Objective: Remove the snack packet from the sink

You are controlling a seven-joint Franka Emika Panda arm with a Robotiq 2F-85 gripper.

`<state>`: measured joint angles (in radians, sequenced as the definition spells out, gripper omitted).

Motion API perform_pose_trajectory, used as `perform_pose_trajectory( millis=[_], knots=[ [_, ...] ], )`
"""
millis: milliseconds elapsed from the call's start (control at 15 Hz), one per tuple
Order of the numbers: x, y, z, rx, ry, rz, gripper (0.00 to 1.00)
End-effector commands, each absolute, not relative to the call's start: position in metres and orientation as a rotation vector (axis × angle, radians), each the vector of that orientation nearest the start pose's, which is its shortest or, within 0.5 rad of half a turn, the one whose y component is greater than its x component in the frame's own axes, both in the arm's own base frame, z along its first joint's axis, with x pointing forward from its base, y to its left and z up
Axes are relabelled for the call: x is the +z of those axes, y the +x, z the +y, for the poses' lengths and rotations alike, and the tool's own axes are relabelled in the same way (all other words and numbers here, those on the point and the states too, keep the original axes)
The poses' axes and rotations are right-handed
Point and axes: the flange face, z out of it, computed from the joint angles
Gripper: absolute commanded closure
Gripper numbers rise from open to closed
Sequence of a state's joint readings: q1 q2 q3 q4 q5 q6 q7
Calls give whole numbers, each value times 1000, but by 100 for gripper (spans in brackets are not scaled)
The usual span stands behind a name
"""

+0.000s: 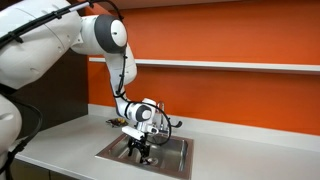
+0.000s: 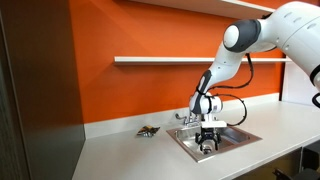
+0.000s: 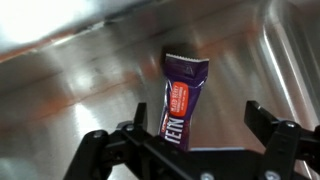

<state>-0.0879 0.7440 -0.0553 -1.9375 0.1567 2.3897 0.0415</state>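
The snack packet (image 3: pixel 183 95) is purple with an orange label and lies on the steel bottom of the sink (image 3: pixel 70 80). In the wrist view my gripper (image 3: pixel 198 125) is open, with its fingers either side of the packet's near end. The packet sits closer to the left finger, and I cannot tell whether the two touch. In both exterior views the gripper (image 1: pixel 142 148) (image 2: pixel 208 143) reaches down inside the sink (image 1: pixel 176 160) (image 2: pixel 238 139). The packet is mostly hidden by the gripper there.
The sink is set in a grey counter against an orange wall, with a faucet (image 1: pixel 170 124) (image 2: pixel 185 117) at its back edge. A small dark object (image 2: pixel 148 131) (image 1: pixel 115 122) lies on the counter beside the sink. A shelf (image 2: pixel 160 60) runs along the wall.
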Motion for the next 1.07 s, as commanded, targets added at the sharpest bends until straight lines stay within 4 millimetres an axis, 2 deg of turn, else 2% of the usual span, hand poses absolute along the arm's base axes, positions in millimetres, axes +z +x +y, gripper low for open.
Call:
perform_pose_trajectory(
  millis=[0, 467, 1000],
  knots=[
    [77, 568, -81, 440, -3008, 484, 0],
    [75, 572, -68, 447, -3013, 550, 0],
    [66, 565, -67, 473, -3003, 581, 0]
  ],
)
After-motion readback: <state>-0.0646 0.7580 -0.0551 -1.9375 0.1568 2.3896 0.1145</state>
